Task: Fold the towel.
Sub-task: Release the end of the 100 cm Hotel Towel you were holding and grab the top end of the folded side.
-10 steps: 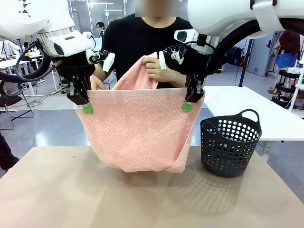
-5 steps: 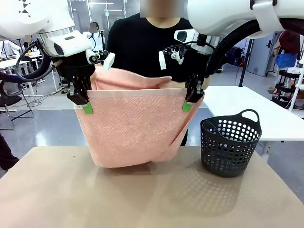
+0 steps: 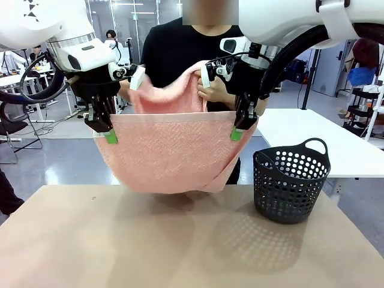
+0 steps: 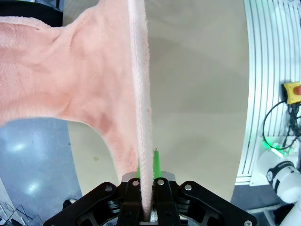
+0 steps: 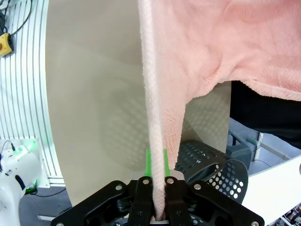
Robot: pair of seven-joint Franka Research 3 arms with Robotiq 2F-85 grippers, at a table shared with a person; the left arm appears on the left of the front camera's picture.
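Note:
The salmon-pink towel (image 3: 171,153) hangs stretched above the table between both arms, its plain hem band along the top. My left gripper (image 3: 110,135) is shut on its upper left corner and my right gripper (image 3: 237,132) on its upper right corner. Behind the hem, a person's hands (image 3: 211,91) hold the far edge of the towel raised, so the cloth forms a doubled loop whose bottom hangs just above the table. In the left wrist view the towel (image 4: 141,108) runs edge-on out of my left gripper (image 4: 146,175). The right wrist view shows the towel (image 5: 155,122) pinched in my right gripper (image 5: 156,162).
A black perforated basket (image 3: 291,183) with handles stands on the tan table (image 3: 192,246) at the right, close below my right gripper. The person in black stands at the table's far side. A white table (image 3: 312,138) lies behind on the right.
The person's hands have brought the towel's far edge up behind the hem again. The hanging fold has risen from the tabletop. Both grippers have stayed put.

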